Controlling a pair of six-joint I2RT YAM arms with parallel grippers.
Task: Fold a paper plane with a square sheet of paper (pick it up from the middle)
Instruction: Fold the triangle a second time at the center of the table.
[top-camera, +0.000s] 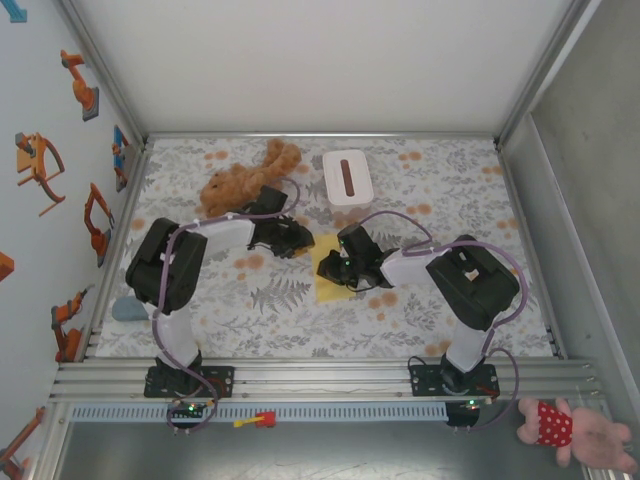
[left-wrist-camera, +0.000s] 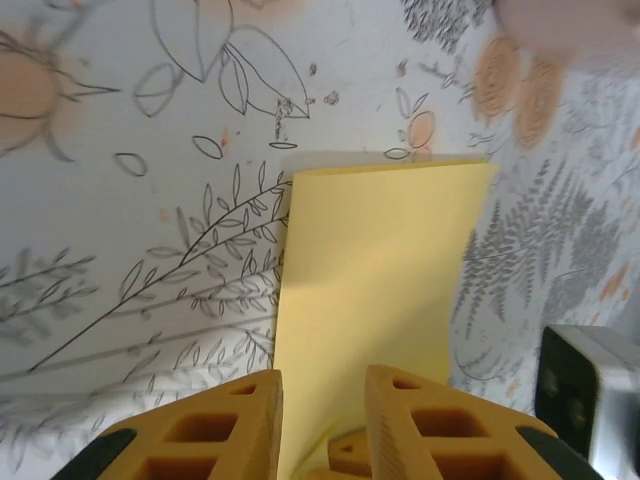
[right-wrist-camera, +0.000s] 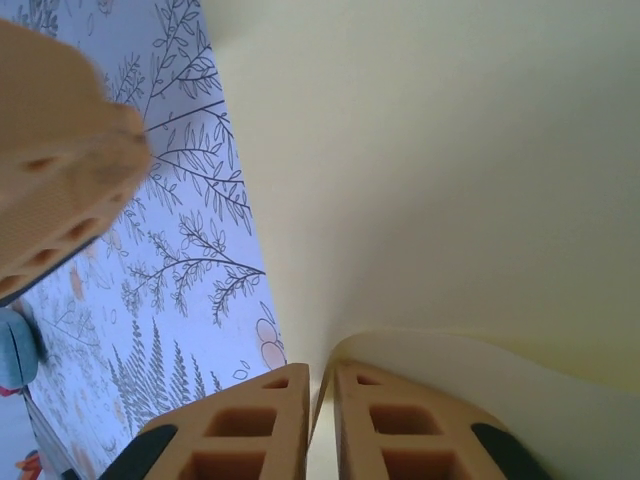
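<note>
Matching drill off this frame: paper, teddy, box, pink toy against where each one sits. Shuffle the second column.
1 paper
2 brown teddy
3 white box
4 pink toy

a far side of the table, centre
b off the table, near right corner
c far side, left of centre
d middle of the table

Pairs: 1-d, 2-c, 3-a, 4-b

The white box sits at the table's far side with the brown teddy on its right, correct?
No. The top external view shows the brown teddy on the left of the white box, which does sit at the far side of the table.
</note>
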